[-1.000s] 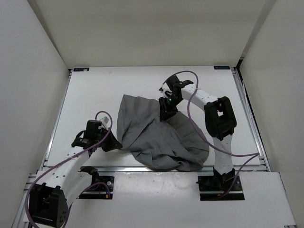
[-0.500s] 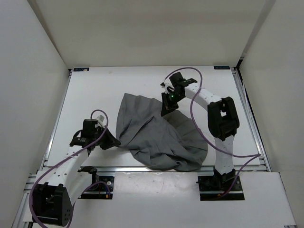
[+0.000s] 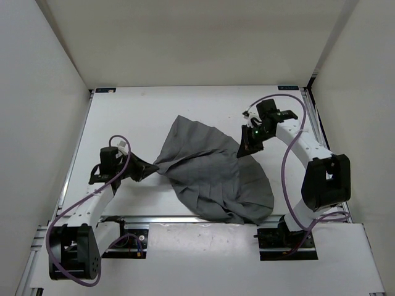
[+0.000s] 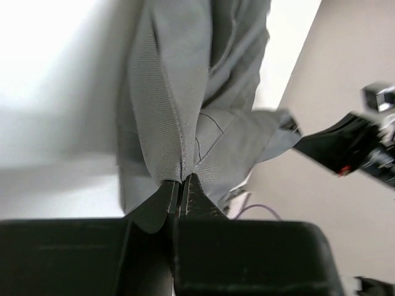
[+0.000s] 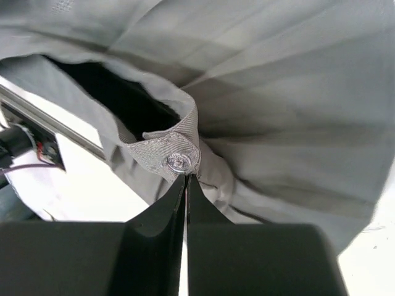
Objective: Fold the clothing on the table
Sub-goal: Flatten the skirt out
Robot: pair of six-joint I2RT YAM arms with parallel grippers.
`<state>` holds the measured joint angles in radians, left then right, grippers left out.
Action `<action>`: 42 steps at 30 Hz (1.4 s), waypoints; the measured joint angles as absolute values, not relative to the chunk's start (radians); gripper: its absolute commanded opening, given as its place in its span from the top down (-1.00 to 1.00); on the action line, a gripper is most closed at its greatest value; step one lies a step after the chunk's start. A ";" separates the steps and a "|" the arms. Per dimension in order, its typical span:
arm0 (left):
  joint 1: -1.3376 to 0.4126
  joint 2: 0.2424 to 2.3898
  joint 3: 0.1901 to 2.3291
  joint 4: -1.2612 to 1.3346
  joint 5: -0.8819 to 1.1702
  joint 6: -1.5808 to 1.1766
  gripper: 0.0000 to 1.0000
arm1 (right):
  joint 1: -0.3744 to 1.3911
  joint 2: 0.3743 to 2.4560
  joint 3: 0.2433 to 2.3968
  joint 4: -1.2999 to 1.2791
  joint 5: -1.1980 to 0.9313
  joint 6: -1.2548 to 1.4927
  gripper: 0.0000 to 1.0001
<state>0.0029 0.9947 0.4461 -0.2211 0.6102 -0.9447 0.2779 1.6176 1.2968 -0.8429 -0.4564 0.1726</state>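
Clothing (image 3: 216, 179) lies mid-worktop (image 3: 142, 117), with its rumpled end reaching the near edge. Left jaws are clenched on a fold at its left corner, toward the left edge. Farther back, right jaws are clenched on the waistband tab just under the button (image 5: 179, 161), toward the right edge.

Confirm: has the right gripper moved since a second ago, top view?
Yes. The right gripper has shifted rightward, up from the table and toward its right rail. It is shut on the clothing at the waistband and pulls it along.
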 measured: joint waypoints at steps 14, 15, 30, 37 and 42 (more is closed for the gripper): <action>0.039 1.287 0.544 0.046 0.731 -1.178 1.00 | 0.218 1.865 1.698 -0.964 -0.330 0.177 1.00; 0.033 1.351 0.625 0.082 0.740 -1.191 1.00 | 0.214 1.907 1.784 -0.949 -0.311 0.177 1.00; 0.025 1.230 0.809 0.558 0.846 -1.351 0.95 | -0.067 1.402 1.499 -0.697 -0.522 0.222 1.00; -0.004 0.802 0.122 0.240 0.778 -1.327 0.61 | 0.141 1.353 0.899 -0.757 -0.587 0.242 0.46; 0.112 0.236 0.011 0.014 0.822 -1.512 0.73 | 0.121 1.349 0.902 -0.768 -0.624 0.254 0.21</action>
<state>0.1123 0.2356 0.0109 0.0143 0.8215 -1.5120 0.1215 1.3487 0.9020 -0.7681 -0.6243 0.2539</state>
